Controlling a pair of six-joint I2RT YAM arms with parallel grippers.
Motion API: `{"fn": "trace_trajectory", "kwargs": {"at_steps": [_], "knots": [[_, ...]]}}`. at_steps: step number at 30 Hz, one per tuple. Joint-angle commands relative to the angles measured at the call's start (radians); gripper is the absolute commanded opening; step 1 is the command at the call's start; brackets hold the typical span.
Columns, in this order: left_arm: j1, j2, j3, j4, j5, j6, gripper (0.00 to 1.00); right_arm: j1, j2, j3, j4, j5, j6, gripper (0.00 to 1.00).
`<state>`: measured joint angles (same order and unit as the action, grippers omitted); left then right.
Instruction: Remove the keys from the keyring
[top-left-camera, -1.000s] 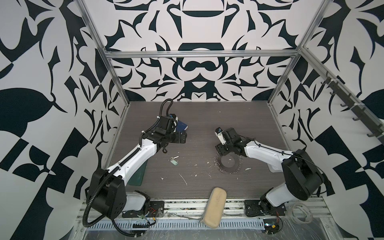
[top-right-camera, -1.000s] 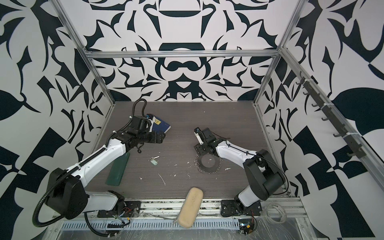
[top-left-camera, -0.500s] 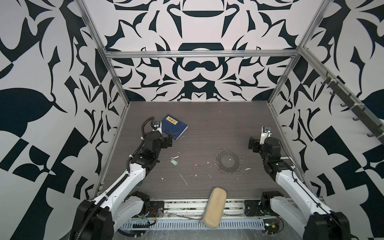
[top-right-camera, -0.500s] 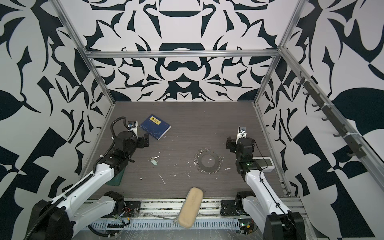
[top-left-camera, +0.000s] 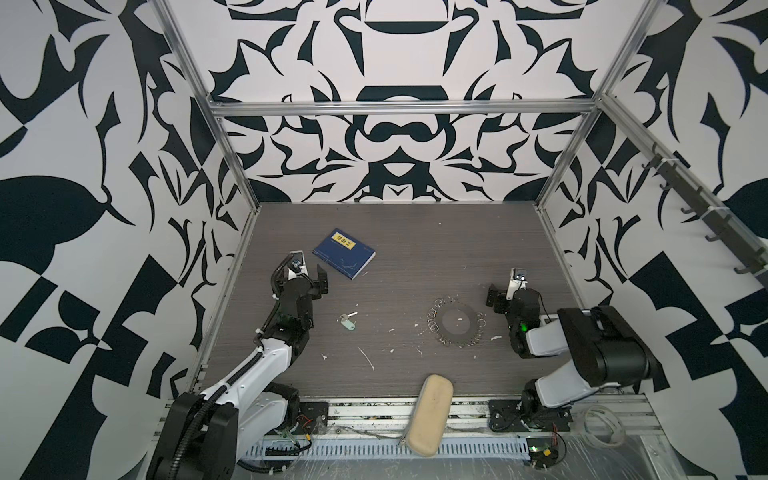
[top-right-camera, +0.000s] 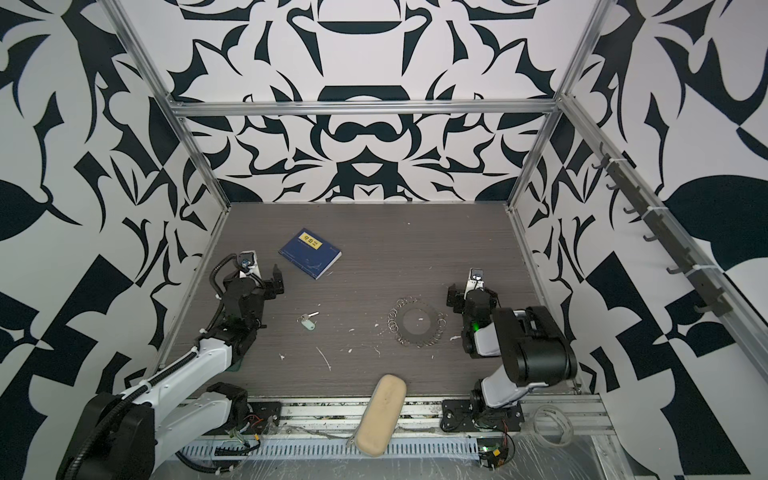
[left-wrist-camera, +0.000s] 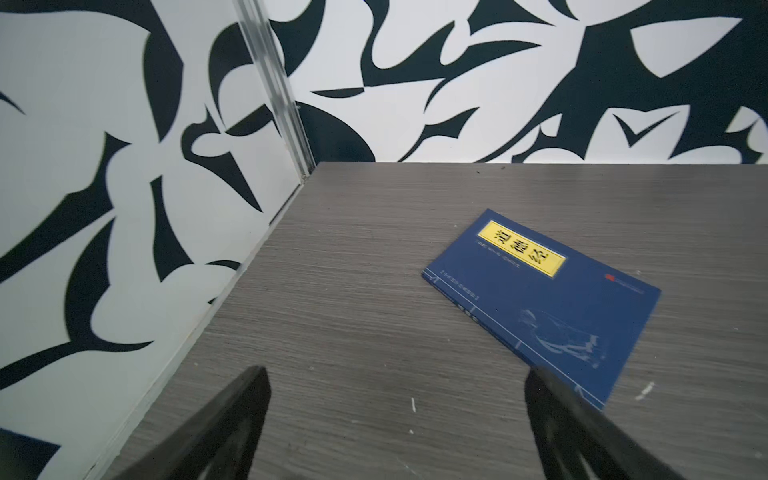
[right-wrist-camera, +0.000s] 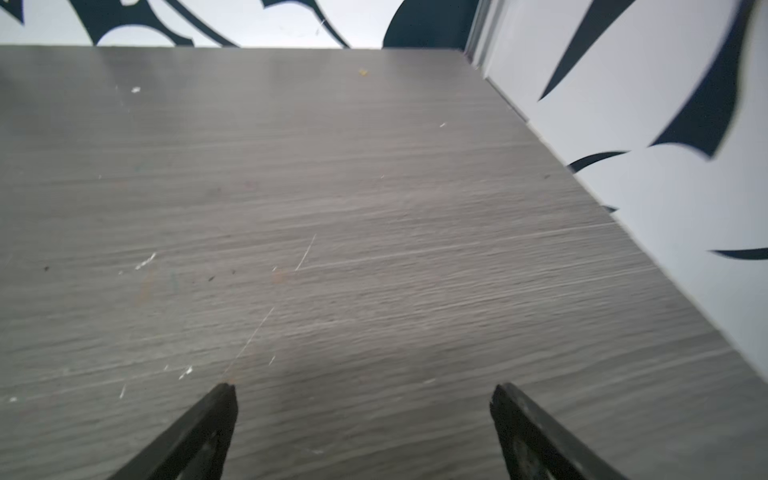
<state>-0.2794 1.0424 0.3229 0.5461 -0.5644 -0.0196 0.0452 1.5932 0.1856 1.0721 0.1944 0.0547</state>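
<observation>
Keys (top-left-camera: 347, 322) lay loose, apart from keyring (top-left-camera: 455, 321), toward my left gripper (top-left-camera: 307, 278). Right gripper (top-left-camera: 510, 293) sat near keyring; both spread wide, empty.

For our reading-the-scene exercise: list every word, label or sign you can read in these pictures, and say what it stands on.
"道德经": on the yellow label of the blue book.
Small print under that label, on the spine and beside the red mark: too small or blurred to read.
No other text shows.

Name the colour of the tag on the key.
Pale mint green; the tag shows best in a top view.
</observation>
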Motion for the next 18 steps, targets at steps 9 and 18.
{"fn": "trace_trajectory", "kwargs": {"at_steps": [9,18], "knots": [[0.069,0.314,-0.149,0.597,-0.002,0.063,0.99,-0.002,-0.043,0.152,-0.134,-0.084,-0.019,1.0],[0.137,0.504,-0.124,0.735,0.066,0.039,0.99,-0.001,-0.044,0.155,-0.14,-0.089,-0.02,1.0]]}}
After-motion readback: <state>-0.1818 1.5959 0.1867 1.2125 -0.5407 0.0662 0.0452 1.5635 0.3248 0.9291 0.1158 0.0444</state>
